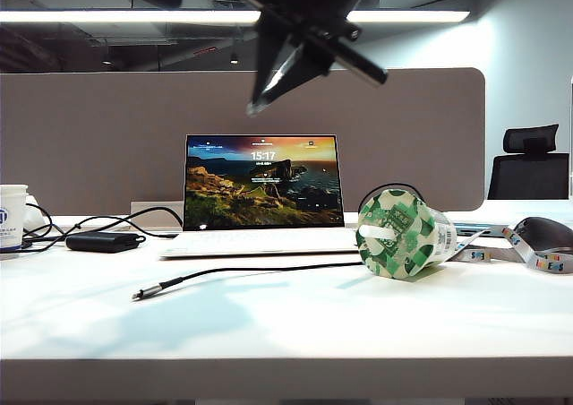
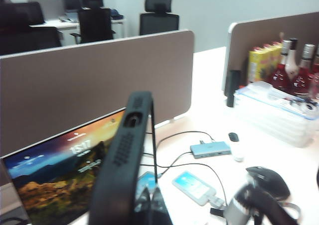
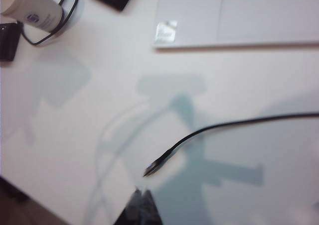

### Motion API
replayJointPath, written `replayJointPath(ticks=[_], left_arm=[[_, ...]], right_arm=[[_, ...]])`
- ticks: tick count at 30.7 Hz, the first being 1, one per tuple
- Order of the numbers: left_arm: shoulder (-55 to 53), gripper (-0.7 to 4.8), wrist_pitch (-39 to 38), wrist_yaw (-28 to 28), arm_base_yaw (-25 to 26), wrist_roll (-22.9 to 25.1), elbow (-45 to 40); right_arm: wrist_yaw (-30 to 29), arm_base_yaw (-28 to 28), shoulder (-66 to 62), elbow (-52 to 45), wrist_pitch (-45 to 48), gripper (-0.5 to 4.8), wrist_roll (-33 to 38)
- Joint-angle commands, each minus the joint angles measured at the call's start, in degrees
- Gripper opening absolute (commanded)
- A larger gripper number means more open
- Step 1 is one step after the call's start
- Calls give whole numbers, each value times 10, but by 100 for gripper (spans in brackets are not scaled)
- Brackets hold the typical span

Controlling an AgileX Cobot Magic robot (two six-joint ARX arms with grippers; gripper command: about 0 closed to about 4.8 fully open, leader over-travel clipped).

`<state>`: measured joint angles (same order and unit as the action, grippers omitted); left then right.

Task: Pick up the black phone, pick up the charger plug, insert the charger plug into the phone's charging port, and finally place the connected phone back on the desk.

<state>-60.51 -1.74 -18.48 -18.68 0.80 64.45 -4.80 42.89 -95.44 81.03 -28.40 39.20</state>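
An open-plan office under long ceiling strip lights holds a wide white desk [image 1: 286, 329] backed by a taupe divider panel [image 1: 107, 136], with black office chairs [image 2: 158, 17] beyond it. An open laptop [image 1: 263, 183] with a sunset lock screen stands at the middle of the desk near the panel. Left of it lie a small matte black box [image 1: 105, 241] with looping cables and a white paper cup [image 1: 12, 215] at the desk's left edge. Right of it a green-and-white yoghurt cup [image 1: 403, 233] lies on its side, with a dark mouse [image 1: 546, 235] and a lanyard strap [image 1: 528, 254] past it.

The charger plug [image 1: 140, 294] lies on the desk in front of the laptop, its thin black cable [image 1: 269, 269] running rightwards toward the cup. The front band of the desk around it is bare up to the thick white front edge.

The left gripper [image 2: 149, 205] is raised above the laptop, its fingers pinched on the black phone [image 2: 124, 160], which stands on edge, a short end uppermost. In the exterior view the dark mass high over the laptop is the right gripper; the charging port cannot be made out. The right gripper [image 3: 142, 195] hangs over the desk just beside the plug [image 3: 152, 169], fingers pressed together and holding nothing.
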Motion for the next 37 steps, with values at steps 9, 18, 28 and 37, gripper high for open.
replayJointPath(ticks=[9, 18, 28, 37], left_arm=[[59, -7, -35, 5, 1, 23, 4], [102, -7, -60, 34, 1, 43, 4], [118, -7, -81, 48, 1, 69, 4], [126, -7, -81, 48, 1, 69, 4]], right_arm=[[-106, 29, -83, 2, 60, -8, 233], [-118, 42, -118, 5, 129, 279, 280], [-74, 44, -119, 44, 100, 241, 298], [-69, 49, -164, 95, 42, 238, 298]])
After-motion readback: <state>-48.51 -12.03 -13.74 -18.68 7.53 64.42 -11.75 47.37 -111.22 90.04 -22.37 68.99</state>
